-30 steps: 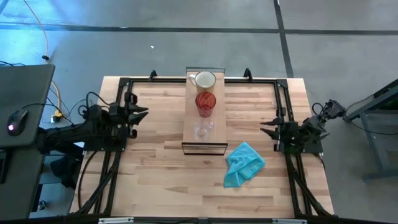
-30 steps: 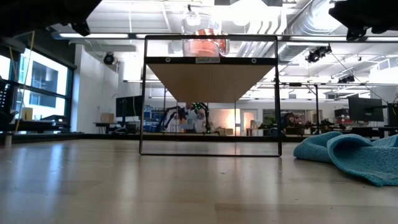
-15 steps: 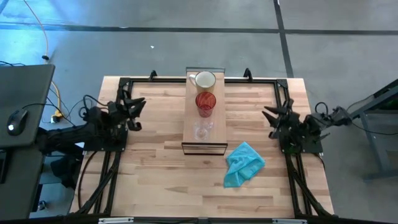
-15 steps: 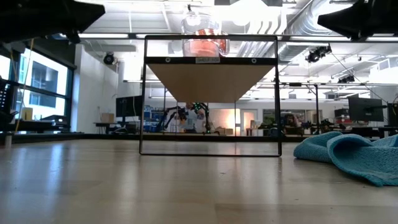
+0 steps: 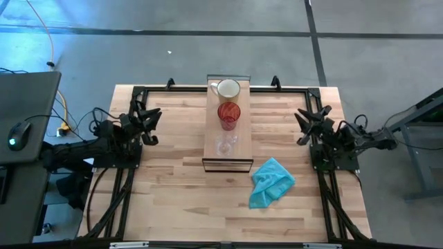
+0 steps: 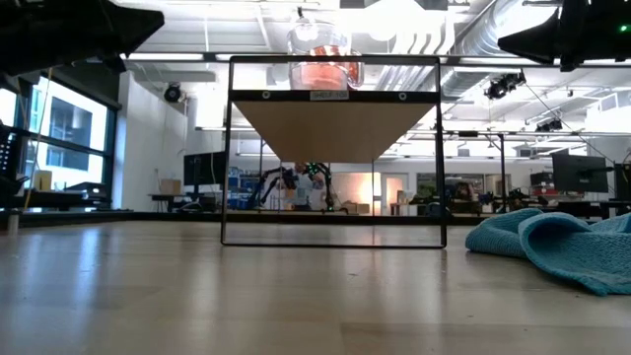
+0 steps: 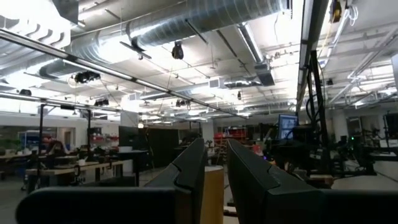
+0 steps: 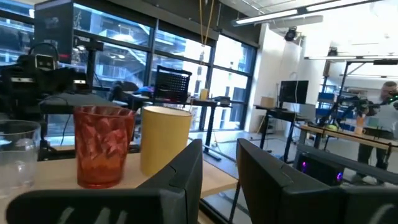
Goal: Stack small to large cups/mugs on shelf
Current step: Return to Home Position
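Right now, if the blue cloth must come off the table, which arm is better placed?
Probably right: the cloth lies on the right end effector side of the shelf; the left end effector waits across it.

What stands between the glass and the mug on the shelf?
The red cup stands between the glass and the mug, in one row on the shelf; the high view shows it.
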`<state>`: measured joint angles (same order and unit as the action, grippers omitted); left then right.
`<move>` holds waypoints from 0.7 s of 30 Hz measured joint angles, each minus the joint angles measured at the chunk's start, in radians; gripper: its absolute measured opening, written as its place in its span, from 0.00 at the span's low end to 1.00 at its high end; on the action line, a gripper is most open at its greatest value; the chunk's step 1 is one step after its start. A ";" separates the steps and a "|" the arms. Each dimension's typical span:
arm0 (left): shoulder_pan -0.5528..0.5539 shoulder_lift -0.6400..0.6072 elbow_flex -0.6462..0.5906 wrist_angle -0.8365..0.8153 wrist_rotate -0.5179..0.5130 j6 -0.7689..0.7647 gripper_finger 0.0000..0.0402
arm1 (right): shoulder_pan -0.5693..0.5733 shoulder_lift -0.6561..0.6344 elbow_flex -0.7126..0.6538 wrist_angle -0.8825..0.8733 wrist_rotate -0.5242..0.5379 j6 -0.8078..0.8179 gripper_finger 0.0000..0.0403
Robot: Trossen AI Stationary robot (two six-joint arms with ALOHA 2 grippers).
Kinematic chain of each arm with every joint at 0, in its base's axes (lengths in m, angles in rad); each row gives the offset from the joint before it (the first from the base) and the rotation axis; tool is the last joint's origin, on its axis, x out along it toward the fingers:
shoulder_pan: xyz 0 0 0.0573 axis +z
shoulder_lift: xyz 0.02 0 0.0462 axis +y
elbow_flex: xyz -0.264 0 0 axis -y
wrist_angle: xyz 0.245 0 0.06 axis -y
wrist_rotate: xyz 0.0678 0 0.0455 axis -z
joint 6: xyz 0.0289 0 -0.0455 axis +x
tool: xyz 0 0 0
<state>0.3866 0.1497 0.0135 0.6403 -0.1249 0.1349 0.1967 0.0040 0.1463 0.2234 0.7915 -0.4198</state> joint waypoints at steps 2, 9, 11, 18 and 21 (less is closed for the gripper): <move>0.000 0.000 0.000 -0.001 0.000 0.000 0.14 | -0.021 0.000 0.000 0.000 -0.017 0.003 0.23; 0.000 0.000 0.000 -0.030 0.083 -0.017 0.14 | -0.086 0.000 0.000 -0.047 -0.222 0.076 0.23; 0.000 0.000 0.000 -0.049 0.135 -0.033 0.14 | -0.101 0.000 0.000 -0.082 -0.290 0.104 0.23; 0.000 0.000 0.000 -0.115 0.317 -0.088 0.14 | -0.144 0.000 0.000 -0.172 -0.522 0.192 0.23; 0.000 0.000 0.000 -0.135 0.397 -0.114 0.14 | -0.158 0.000 0.000 -0.192 -0.608 0.220 0.23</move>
<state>0.3864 0.1499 0.0134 0.5055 0.2724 0.0208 0.0391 0.0044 0.1463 0.0313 0.1832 -0.2003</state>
